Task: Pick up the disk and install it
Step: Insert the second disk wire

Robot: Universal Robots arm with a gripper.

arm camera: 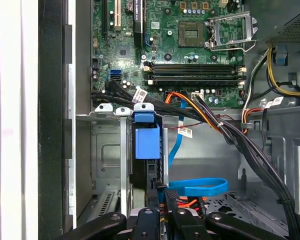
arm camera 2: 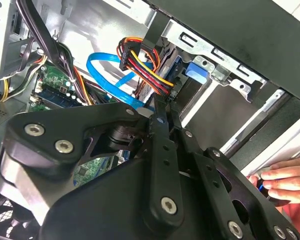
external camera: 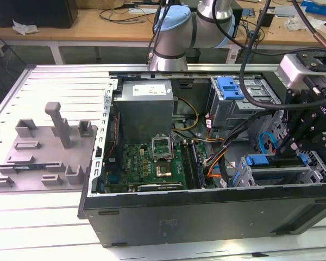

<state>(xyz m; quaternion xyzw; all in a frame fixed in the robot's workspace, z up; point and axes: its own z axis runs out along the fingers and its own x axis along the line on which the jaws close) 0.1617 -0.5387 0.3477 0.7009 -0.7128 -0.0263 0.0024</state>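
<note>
First wrist view: the pincer (arm camera: 162, 220) sits over the lower drive cage (arm camera: 107, 150) of an open computer case (external camera: 206, 212), its black fingers drawn close together around a thin dark edge. That edge looks like the disk (arm camera: 149, 165), standing on edge in the cage slot with its blue carrier tab (arm camera: 147, 142) just ahead of the fingertips. The disk's long axis runs straight away from the pincer, toward the green motherboard (arm camera: 190, 45). Whether the fingers truly clamp it is hard to tell.
</note>
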